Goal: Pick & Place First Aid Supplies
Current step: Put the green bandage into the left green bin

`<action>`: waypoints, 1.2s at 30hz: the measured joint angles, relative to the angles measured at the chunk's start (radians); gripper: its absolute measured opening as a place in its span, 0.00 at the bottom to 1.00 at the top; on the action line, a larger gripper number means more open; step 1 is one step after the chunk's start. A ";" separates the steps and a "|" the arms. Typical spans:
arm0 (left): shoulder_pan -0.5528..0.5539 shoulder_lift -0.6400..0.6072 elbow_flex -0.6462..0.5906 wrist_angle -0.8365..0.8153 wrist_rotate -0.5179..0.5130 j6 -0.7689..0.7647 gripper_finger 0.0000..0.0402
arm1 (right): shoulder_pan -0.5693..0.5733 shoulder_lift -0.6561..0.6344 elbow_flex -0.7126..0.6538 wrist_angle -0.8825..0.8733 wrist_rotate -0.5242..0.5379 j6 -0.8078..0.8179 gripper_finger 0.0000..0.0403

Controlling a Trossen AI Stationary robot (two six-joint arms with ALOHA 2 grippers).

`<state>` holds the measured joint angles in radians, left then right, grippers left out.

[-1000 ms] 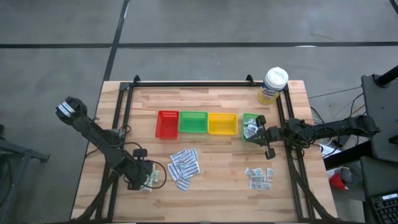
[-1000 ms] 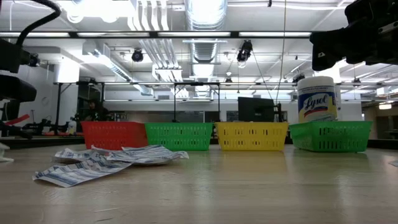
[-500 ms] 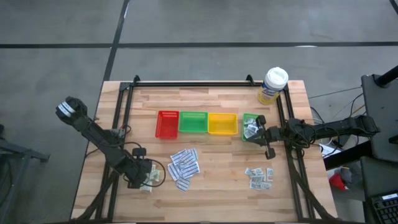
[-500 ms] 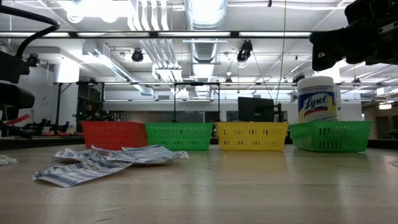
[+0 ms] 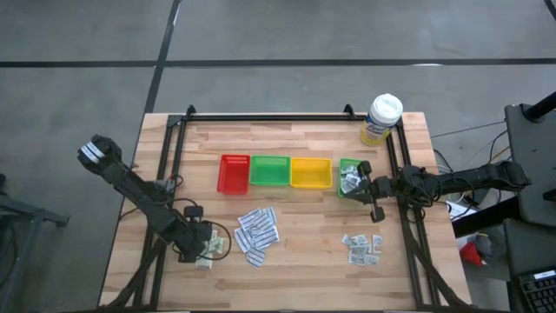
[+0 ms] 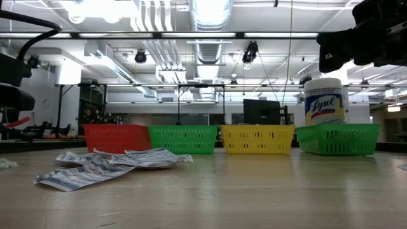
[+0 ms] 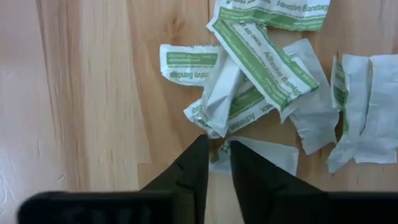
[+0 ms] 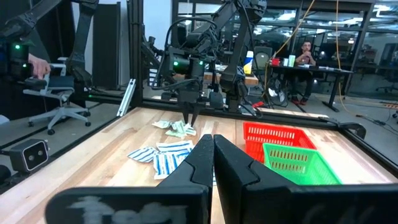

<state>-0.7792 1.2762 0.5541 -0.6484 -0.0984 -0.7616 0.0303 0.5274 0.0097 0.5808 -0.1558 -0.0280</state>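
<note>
— Overhead first, what do you have?

— I see my left gripper point(image 5: 205, 248) down at the near left of the table point(image 5: 295, 278), over a small heap of green-white sachets point(image 5: 209, 253). Long white strips point(image 5: 257, 233) lie just beside it, grey-white squares point(image 5: 362, 248) well apart to the right. My right gripper point(image 5: 358, 184) hangs by the far-right green tray point(image 5: 341, 165), next to the yellow tray point(image 5: 310, 173).

— Table level?

— The strips point(image 6: 108, 166) lie in front of the red tray point(image 6: 116, 138). A white-lidded tub point(image 6: 324, 102) stands behind the green tray point(image 6: 338, 139).

— Left wrist?

— My fingers point(image 7: 193, 171) stand nearly together, pinching a corner of a sachet point(image 7: 221, 149) at the edge of the heap point(image 7: 261, 68).

— Right wrist?

— Those fingers point(image 8: 198, 163) are pressed together on nothing. Beyond them I see the left gripper point(image 8: 190, 119) on the sachets point(image 8: 176, 128), and a person point(image 8: 305, 53) seated at a desk far back.
</note>
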 joint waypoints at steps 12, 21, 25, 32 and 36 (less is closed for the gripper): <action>-0.001 -0.004 0.002 -0.084 0.001 -0.082 0.01 | 0.000 -0.001 0.000 0.000 0.000 0.002 0.02; -0.001 -0.012 0.064 -0.311 0.004 -0.149 0.00 | 0.000 -0.001 0.000 0.000 0.000 0.000 0.02; -0.001 -0.013 0.129 -0.446 -0.052 -0.166 0.00 | 0.000 -0.001 0.000 0.000 0.000 0.000 0.02; 0.000 -0.017 0.181 -0.476 -0.104 -0.180 0.00 | 0.000 -0.001 0.000 0.000 0.000 -0.001 0.02; 0.000 -0.021 0.207 -0.474 -0.212 -0.203 0.00 | 0.000 -0.001 0.000 0.000 0.000 -0.001 0.02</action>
<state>-0.7795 1.2557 0.7609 -1.1228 -0.3107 -0.9642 0.0300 0.5266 0.0097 0.5812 -0.1555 -0.0288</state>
